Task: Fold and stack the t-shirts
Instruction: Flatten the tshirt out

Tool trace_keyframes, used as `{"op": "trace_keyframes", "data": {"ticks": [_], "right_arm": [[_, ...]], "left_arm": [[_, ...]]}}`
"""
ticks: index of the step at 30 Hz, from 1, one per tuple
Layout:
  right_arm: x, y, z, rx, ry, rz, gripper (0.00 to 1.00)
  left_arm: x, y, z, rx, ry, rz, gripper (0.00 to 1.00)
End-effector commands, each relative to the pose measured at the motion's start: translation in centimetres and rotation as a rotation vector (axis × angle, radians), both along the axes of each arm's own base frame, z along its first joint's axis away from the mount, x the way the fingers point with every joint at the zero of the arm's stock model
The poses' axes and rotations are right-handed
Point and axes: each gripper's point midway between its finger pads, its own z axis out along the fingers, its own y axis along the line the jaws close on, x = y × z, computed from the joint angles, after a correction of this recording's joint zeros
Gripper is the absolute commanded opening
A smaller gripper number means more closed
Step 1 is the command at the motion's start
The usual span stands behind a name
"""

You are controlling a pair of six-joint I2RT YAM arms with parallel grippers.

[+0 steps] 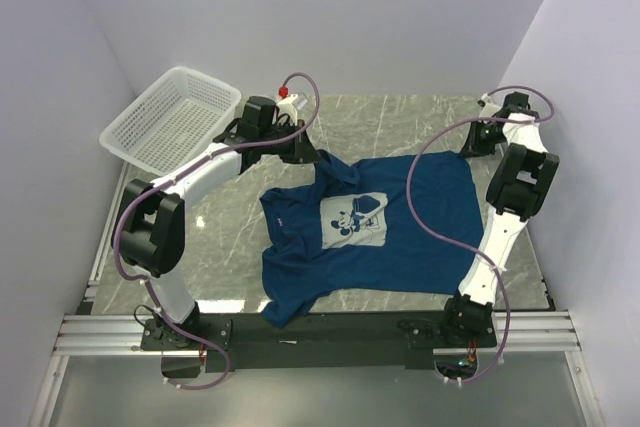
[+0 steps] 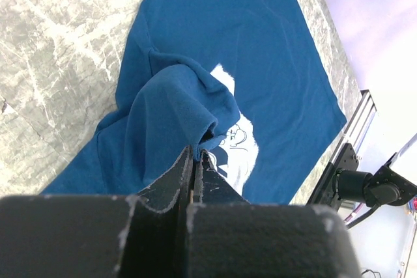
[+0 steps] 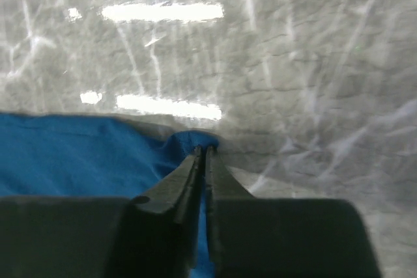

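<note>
From above, you see the t-shirt (image 1: 420,227) spread mid-table, its long axis running left to right. The left gripper (image 1: 314,157) holds its far-left edge lifted and the right gripper (image 1: 478,145) sits at the far-right corner, so your fold likely comes toward the bases. The basket (image 1: 125,132) stands well apart, far left. Left wrist: jaws clenched on a bunched fold above the print. Right wrist: jaws pinched on the cloth's corner, with bare marble table (image 3: 313,63) beyond
</note>
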Motion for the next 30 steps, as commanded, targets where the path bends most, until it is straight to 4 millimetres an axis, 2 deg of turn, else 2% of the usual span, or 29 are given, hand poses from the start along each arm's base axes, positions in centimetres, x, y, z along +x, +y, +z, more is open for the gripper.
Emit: {"op": "trace_keyframes", "data": {"ticks": [1, 3, 6, 7, 9, 11, 12, 13, 14, 15, 16, 17, 18, 20, 21, 22, 23, 24, 26, 27, 28, 29, 30], "right_arm": [[-0.7, 1.2, 2.8, 0.029, -0.029, 0.02, 0.04], [-0.8, 1.4, 3.6, 0.034, -0.053, 0.022, 0.0], [-1.6, 1.9, 6.2, 0.011, -0.138, 0.035, 0.0], [-2.6, 2.5, 7.7, 0.001, -0.189, 0.054, 0.0], [-3.9, 2.9, 9.0, -0.02, -0.235, 0.067, 0.0], [-6.0, 4.1, 11.1, -0.043, -0.309, 0.098, 0.0], [-6.9, 4.5, 14.1, -0.074, -0.384, 0.11, 0.0], [-8.2, 5.2, 13.7, -0.071, -0.392, 0.122, 0.0], [-9.0, 5.6, 14.6, -0.083, -0.423, 0.135, 0.0], [-10.0, 6.0, 17.4, -0.114, -0.494, 0.146, 0.0], [-11.0, 6.5, 17.8, -0.115, -0.506, 0.155, 0.0], [-11.7, 6.9, 19.0, -0.129, -0.539, 0.167, 0.0], [-12.7, 7.4, 22.0, -0.159, -0.61, 0.176, 0.0], [-14.1, 7.9, 25.2, -0.191, -0.675, 0.183, 0.0], [-15.3, 8.3, 28.3, -0.23, -0.747, 0.183, 0.0], [-15.9, 8.4, 31.3, -0.263, -0.805, 0.18, 0.0], [-16.7, 8.5, 33.5, -0.29, -0.848, 0.165, 0.0], [-18.0, 8.9, 37.9, -0.338, -0.945, 0.157, 0.0], [-19.7, 9.2, 41.7, -0.37, -1.014, 0.126, 0.0], [-21.3, 9.6, 45.5, -0.407, -1.096, 0.111, 0.0], [-22.3, 9.9, 47.0, -0.399, -1.118, 0.085, 0.0], [-23.1, 10.1, 48.5, -0.404, -1.148, 0.072, 0.0], [-24.7, 10.6, 51.6, -0.424, -1.216, 0.059, 0.0]], "left_arm": [[0.4, -0.4, 4.4, -0.053, -0.087, -0.008, 0.01], [0.6, -0.4, 4.9, -0.05, -0.096, 0.001, 0.01], [1.0, 0.5, 6.0, -0.037, -0.119, 0.041, 0.01], [1.1, 1.1, 6.9, -0.039, -0.137, 0.065, 0.0], [1.2, 1.8, 8.0, -0.048, -0.158, 0.094, 0.01], [1.1, 2.7, 10.0, -0.067, -0.195, 0.132, 0.0], [1.1, 3.3, 10.5, -0.071, -0.205, 0.152, 0.01], [0.7, 3.9, 12.1, -0.091, -0.232, 0.168, 0.01], [0.5, 4.2, 12.9, -0.1, -0.246, 0.18, 0.0], [0.6, 4.8, 13.5, -0.102, -0.258, 0.206, 0.01], [0.0, 5.3, 15.1, -0.117, -0.289, 0.218, 0.01], [-0.2, 5.7, 16.0, -0.124, -0.307, 0.231, 0.0], [-0.2, 6.4, 17.1, -0.125, -0.331, 0.26, 0.01], [-1.1, 7.6, 20.2, -0.146, -0.393, 0.295, 0.0], [-1.3, 8.5, 22.0, -0.148, -0.429, 0.332, 0.0], [-2.2, 9.2, 24.3, -0.166, -0.476, 0.35, 0.0], [-3.0, 9.8, 27.1, -0.192, -0.532, 0.367, 0.0], [-3.5, 10.6, 28.5, -0.194, -0.559, 0.392, 0.0], [-5.7, 12.6, 33.9, -0.242, -0.67, 0.461, 0.0], [-7.3, 13.5, 36.1, -0.268, -0.718, 0.483, 0.0], [-8.1, 14.5, 37.7, -0.285, -0.751, 0.524, 0.0], [-9.6, 15.3, 40.2, -0.323, -0.803, 0.541, 0.0], [-10.7, 16.0, 41.6, -0.35, -0.83, 0.558, 0.0]]}}
